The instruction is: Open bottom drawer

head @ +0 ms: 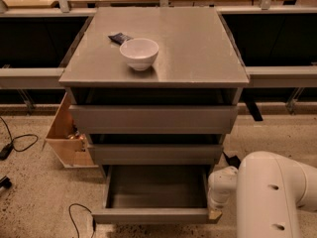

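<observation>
Slim matte grey handleless bottom drawer (pixel 156 215) sitting pulled out, at 6 o'clock below grey cabinet (pixel 153 119), plain interior showing. Tool (pixel 215 213) hanging at drawer's right front corner, 5 o'clock; tool's state: cannot tell.

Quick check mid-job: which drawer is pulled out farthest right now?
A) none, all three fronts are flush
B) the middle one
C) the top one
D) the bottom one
D: the bottom drawer juts far forward with its plain grey inside exposed, and the gripper sits at its right front corner.
</observation>
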Robot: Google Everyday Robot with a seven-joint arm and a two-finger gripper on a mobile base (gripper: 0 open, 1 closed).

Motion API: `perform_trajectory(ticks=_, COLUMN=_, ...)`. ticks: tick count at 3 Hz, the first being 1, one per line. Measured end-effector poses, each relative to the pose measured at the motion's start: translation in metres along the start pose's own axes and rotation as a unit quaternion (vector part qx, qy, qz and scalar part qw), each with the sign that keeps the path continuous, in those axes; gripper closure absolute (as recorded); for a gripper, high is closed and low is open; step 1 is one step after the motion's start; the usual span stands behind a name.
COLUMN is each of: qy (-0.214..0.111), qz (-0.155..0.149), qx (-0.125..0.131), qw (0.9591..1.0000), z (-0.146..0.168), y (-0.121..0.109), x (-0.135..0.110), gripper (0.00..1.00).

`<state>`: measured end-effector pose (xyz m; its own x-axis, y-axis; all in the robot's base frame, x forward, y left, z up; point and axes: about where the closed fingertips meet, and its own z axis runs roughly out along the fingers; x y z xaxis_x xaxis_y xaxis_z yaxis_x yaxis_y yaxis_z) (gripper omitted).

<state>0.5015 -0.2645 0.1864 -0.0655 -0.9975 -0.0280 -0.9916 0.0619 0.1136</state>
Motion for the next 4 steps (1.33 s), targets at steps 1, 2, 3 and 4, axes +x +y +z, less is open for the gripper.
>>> perform_trajectory(ticks=1, qy=0.000, qz=0.000, qx=0.000, qw=1.0000, z=0.000, y=0.000, x=0.000, gripper=0.53)
perform_trajectory(ticks=2, qy=-0.003, qz=-0.006, qx=-0.001, qw=1.0000, z=0.003, y=0.001, x=-0.006, gripper=0.22)
perform_trajectory(ticks=3, qy=-0.013, qz=-0.023, qx=-0.003, qw=0.9996, z=0.008, y=0.003, x=-0.024, gripper=0.00)
perform_trajectory(ticks=4, qy=-0.013, qz=-0.023, qx=-0.003, qw=0.9996, z=0.008, y=0.003, x=-0.024, gripper=0.00)
